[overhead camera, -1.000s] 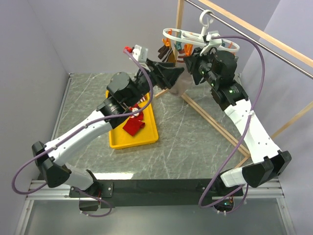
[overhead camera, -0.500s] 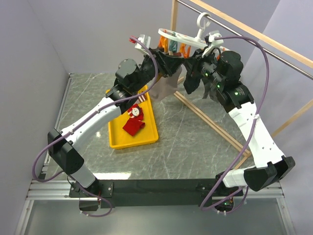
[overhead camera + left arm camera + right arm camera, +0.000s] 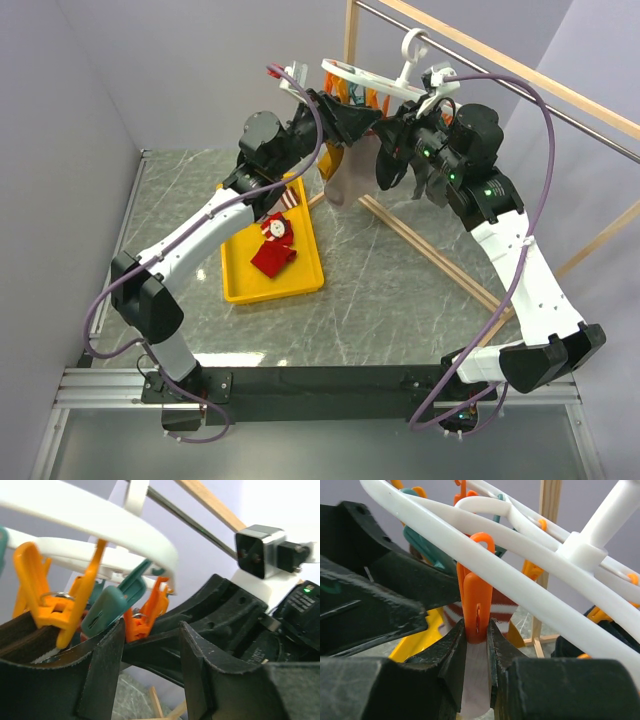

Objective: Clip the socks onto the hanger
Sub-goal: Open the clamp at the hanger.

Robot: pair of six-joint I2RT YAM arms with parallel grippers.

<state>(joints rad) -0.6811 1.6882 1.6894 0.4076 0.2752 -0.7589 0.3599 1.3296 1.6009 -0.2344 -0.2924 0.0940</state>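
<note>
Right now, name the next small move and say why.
Probably ease the right claw open slowly: it is shut on the lower end of an orange clip on the hanger, with pale sock fabric just below, so the clip seems seated.

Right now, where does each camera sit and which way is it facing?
Top external: above and behind the bases, looking down at the table; left arm and right arm reach up to the hanger.
Left wrist: on the left arm, looking up past the open left gripper at a teal clip.
Right wrist: on the right arm, looking along the right gripper, shut on an orange clip above a pale sock.
Shared: all three show the hanger.
</note>
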